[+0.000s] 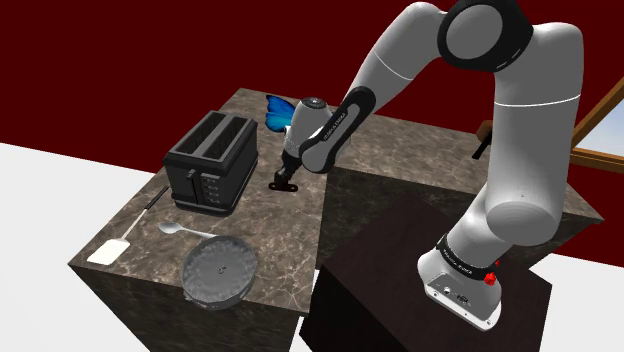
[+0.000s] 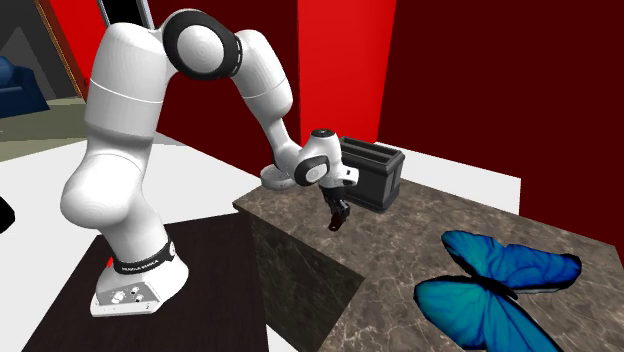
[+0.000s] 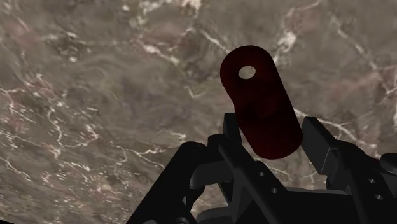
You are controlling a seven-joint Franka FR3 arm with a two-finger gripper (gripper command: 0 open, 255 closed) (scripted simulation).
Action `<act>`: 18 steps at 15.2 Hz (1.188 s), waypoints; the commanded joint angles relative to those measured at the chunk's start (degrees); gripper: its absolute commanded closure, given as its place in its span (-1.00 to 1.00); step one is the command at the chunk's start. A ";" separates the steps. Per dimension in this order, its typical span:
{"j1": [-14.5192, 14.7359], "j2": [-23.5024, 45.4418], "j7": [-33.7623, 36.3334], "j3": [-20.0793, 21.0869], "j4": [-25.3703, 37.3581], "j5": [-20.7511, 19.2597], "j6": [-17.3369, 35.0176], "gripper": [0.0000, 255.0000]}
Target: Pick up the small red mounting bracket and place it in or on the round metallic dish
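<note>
Beside the toaster [image 1: 212, 160], gripper [image 1: 286, 183]: black fingers [image 3: 232, 130] clamped on the bracket, pointing down near the middle of the counter [image 1: 400, 150].
bracket [image 3: 261, 105]: dark red, its rounded end with a hole sticking out past the fingertips over the marbled top; I cannot tell whether it touches the stone.
dish [image 1: 218, 268]: round, grey metal, at the counter edge nearest the shoulder camera, well apart from the gripper.
spoon [image 1: 180, 231] and spatula [image 1: 125, 235]: lying between toaster and dish, the spatula nearer the corner.
butterfly [image 1: 277, 110]: blue, by the far edge.
</note>
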 commanded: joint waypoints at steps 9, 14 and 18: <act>-0.38 -1.51 -0.24 0.42 -0.44 0.27 -1.24 1.00; -1.29 -5.33 -0.96 1.53 -1.18 1.11 -4.34 1.00; -1.95 -8.28 -1.63 2.37 -1.54 1.95 -6.94 1.00</act>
